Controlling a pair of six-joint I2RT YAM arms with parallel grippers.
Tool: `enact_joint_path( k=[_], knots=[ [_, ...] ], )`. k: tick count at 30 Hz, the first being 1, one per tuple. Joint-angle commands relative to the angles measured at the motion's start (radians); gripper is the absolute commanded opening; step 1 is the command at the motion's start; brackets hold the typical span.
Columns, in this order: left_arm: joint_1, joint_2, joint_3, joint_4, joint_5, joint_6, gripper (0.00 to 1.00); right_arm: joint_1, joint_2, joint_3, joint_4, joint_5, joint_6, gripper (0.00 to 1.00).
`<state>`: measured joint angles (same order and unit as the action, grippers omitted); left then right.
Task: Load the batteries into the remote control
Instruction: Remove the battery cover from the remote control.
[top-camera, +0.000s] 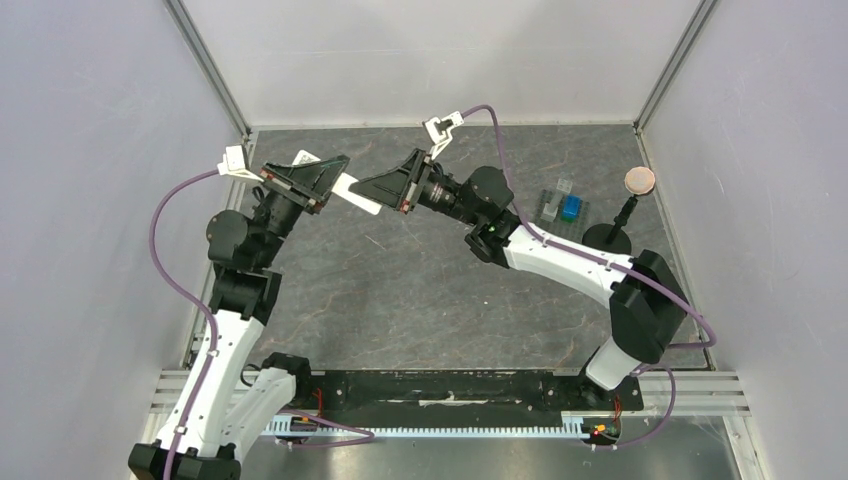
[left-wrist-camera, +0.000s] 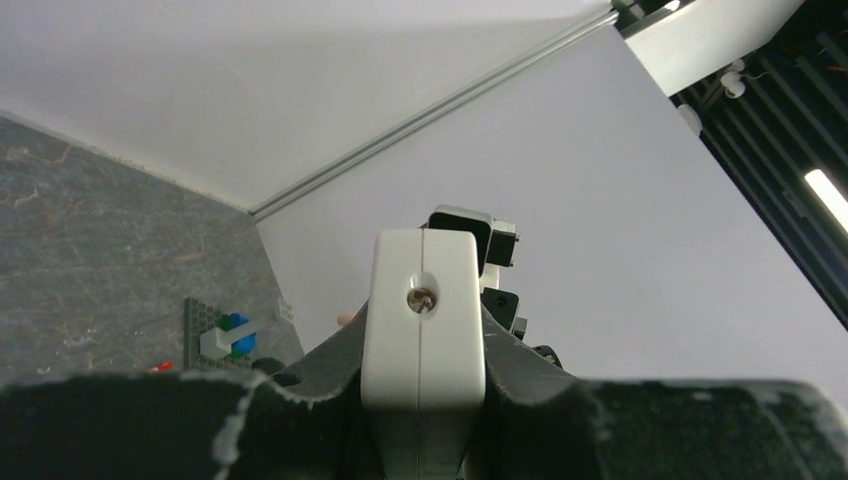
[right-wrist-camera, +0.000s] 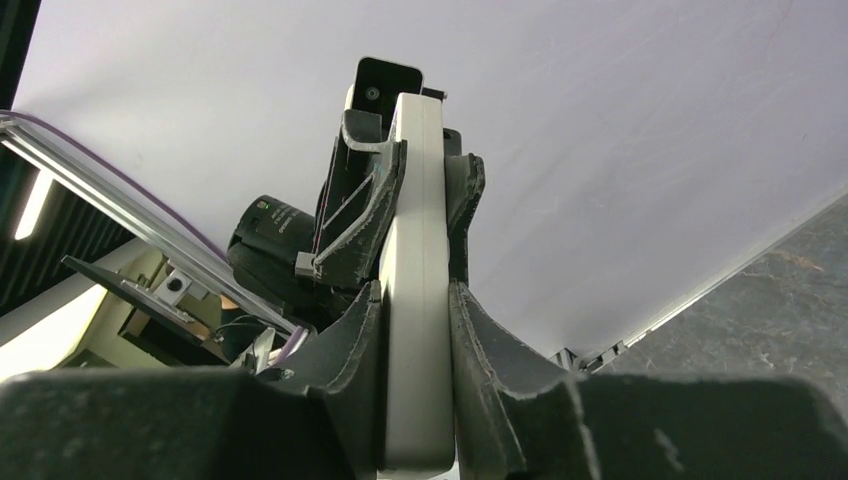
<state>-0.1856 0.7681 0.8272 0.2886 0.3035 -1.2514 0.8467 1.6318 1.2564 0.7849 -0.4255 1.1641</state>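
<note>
The white remote control (top-camera: 356, 196) hangs in the air over the back of the table, held from both ends. My left gripper (top-camera: 328, 186) is shut on one end. In the left wrist view that end (left-wrist-camera: 424, 320) faces the camera, with a small round hole in it, and the gripper (left-wrist-camera: 424, 375) presses both its sides. My right gripper (top-camera: 388, 192) is shut on the other end. The right wrist view shows the remote's thin edge (right-wrist-camera: 418, 300) pinched in the gripper (right-wrist-camera: 417, 335). A tiny red speck (left-wrist-camera: 163, 367) lies by the grey plate; I cannot tell whether it is a battery.
Blue and grey blocks on a grey square plate (top-camera: 562, 206) stand at the right of the table, also seen in the left wrist view (left-wrist-camera: 205, 325). A black stand with a round tan disc (top-camera: 640, 180) is beside them. White walls close in three sides.
</note>
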Motion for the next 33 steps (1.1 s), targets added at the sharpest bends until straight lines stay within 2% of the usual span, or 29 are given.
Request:
enact_joint_path(
  k=[1, 9, 15, 17, 23, 29, 33],
  knots=[
    [-0.002, 0.007, 0.068, 0.073, 0.006, -0.013, 0.02, -0.009, -0.011, -0.100, 0.041, -0.085, -0.015, 0.13],
    [0.000, 0.033, 0.119, 0.041, -0.001, 0.028, 0.02, -0.031, -0.054, -0.229, 0.075, -0.147, -0.044, 0.18],
    [0.000, 0.040, 0.101, 0.088, -0.003, 0.022, 0.02, -0.031, -0.061, -0.234, 0.024, -0.145, -0.064, 0.20],
    [0.000, 0.039, 0.099, 0.093, -0.007, 0.024, 0.02, -0.031, -0.058, -0.219, -0.034, -0.150, -0.088, 0.24],
    [0.000, 0.039, 0.092, 0.099, -0.016, 0.027, 0.02, -0.034, -0.074, -0.246, -0.045, -0.109, -0.088, 0.32],
    [-0.002, 0.053, 0.073, 0.111, -0.005, 0.023, 0.02, -0.039, -0.048, -0.203, -0.085, -0.056, -0.059, 0.46],
    [-0.002, 0.070, 0.052, 0.115, 0.006, 0.028, 0.02, -0.041, -0.002, -0.117, -0.119, -0.043, -0.029, 0.45]
  ],
)
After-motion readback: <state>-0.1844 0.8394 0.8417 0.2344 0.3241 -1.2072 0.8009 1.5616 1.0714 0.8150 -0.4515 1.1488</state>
